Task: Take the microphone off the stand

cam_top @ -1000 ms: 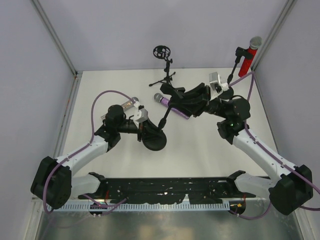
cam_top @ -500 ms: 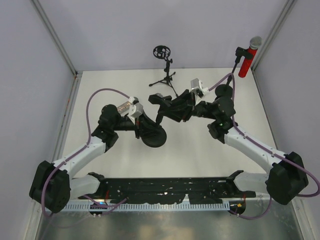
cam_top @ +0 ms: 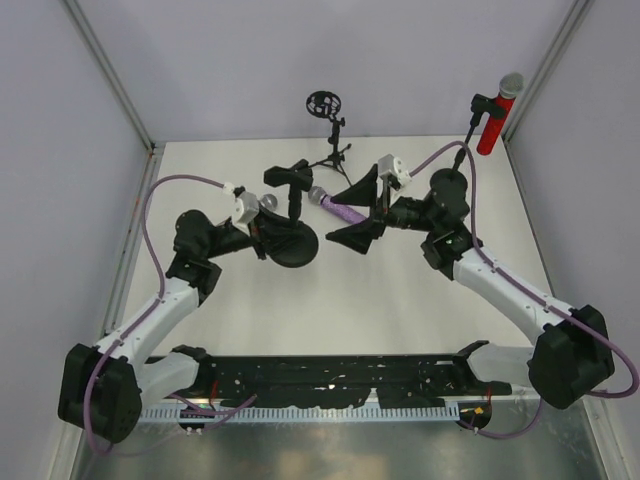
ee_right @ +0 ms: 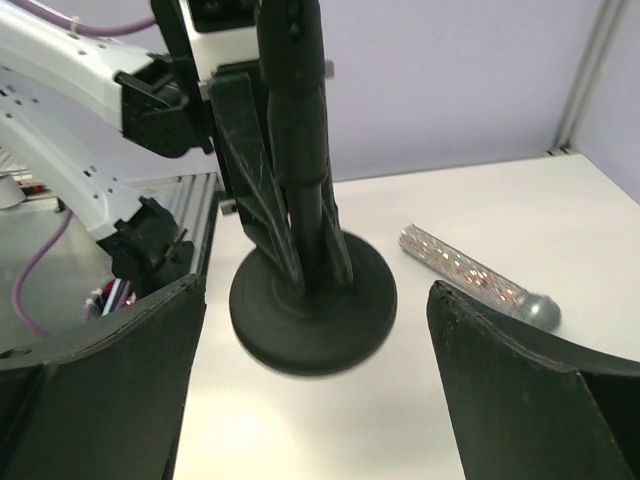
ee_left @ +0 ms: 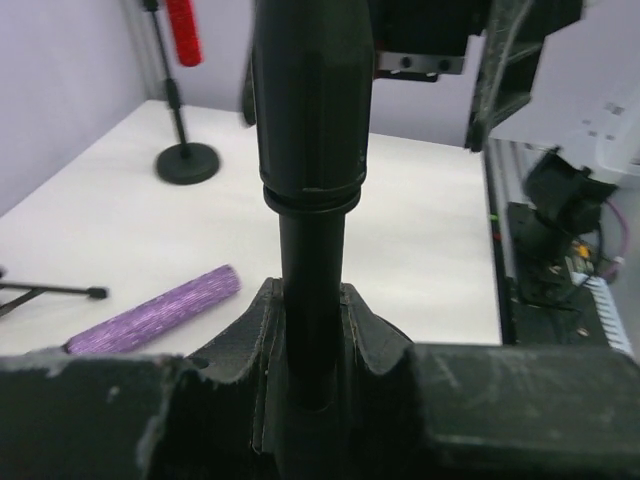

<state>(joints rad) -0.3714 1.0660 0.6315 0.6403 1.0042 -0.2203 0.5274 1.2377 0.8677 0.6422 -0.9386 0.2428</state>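
left jaws clamp the stand (ee_left: 310, 300), right jaws gape wide near purple microphone (cam_top: 338, 208).

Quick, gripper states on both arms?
Left gripper: shut on the black round-based microphone stand.
Right gripper: open, holding nothing.

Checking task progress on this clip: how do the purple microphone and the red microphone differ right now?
The purple microphone lies flat on the table, unclipped; the red microphone is held up, clipped in a tall stand. The purple one is mid-table; the red one is at the far right corner. Both have grey heads.
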